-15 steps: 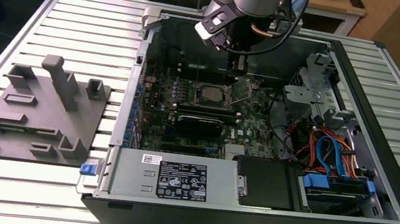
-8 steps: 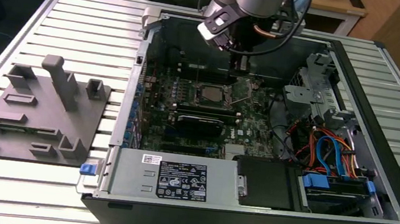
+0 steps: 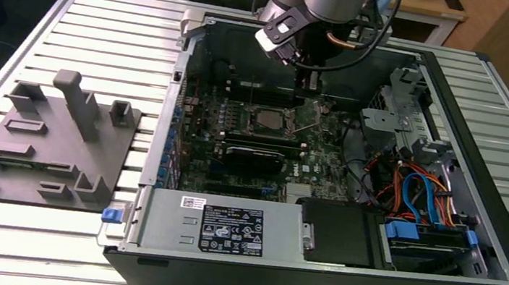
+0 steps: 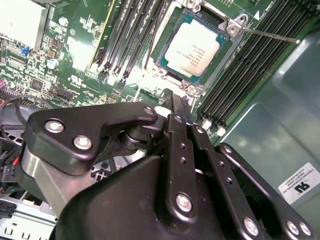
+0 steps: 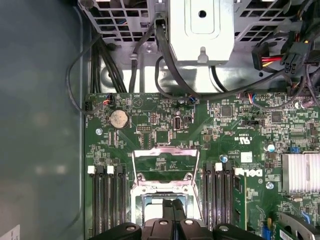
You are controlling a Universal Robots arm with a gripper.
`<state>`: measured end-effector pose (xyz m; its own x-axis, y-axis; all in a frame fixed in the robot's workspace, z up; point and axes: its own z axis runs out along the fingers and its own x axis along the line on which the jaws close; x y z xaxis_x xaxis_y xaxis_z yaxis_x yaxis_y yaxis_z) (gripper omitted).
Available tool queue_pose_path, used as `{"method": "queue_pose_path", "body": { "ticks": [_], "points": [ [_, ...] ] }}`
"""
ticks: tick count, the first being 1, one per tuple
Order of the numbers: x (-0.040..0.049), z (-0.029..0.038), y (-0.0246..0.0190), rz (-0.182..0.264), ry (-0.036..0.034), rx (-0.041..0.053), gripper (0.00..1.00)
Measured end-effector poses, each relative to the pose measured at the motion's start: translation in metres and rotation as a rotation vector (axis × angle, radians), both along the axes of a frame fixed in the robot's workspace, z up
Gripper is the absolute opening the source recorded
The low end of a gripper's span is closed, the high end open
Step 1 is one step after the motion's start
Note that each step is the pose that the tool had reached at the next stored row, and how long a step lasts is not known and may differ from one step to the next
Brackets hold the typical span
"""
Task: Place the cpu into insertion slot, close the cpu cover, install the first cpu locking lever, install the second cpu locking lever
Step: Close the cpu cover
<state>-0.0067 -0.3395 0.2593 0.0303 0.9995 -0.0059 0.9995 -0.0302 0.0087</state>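
- The cpu [image 4: 192, 47] lies flat in its socket [image 4: 234, 26] on the motherboard [image 5: 150, 125], pale metal face up and square to the socket's edges.
- The cpu cover [image 5: 165, 151] is not down on it. In the first wrist view the thin grey frame stands tilted up from the socket, and green board shows through its window.
- A thin metal lever [image 4: 270, 35] sticks out from one corner of the socket, slanting away over the memory slots [image 4: 240, 75].
- My tool [image 4: 172, 97] hangs just above the socket's edge, its fingers pressed together with nothing between them. In the first wrist view their dark tips cover part of the chip.
- Black memory slots run along both sides of the socket. A round coin battery [image 5: 118, 119] sits on the board beyond the raised cover, and a finned silver heatsink [image 5: 300, 172] is off to one side.
- In the exterior view my tool [image 3: 308, 83] reaches down into the far part of the open computer case [image 3: 505, 239], just beyond the socket.
- A labelled metal box [image 3: 224, 226] fills the near edge of the case, and blue and orange cables [image 3: 419, 192] bunch on the exterior view's right.
- The case lies on a slatted metal tabletop [image 3: 85, 20]. A grey fixture [image 3: 49, 154] with upright posts stands close beside it on the exterior view's left.
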Motion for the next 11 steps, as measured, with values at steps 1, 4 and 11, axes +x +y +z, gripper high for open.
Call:
{"method": "queue_pose_path", "body": {
  "ticks": [1, 4, 11],
  "points": [
    [0.0006, 0.0, 0.0, 0.0, -0.0001, 0.0001, 0.1],
    [0.0023, 0.0, 0.0001, 0.0, 0.0, 0.0, 0.1],
    [0.0061, 0.0, 0.0005, 0.0, -0.0001, 0.0, 0.1]
  ]
}}
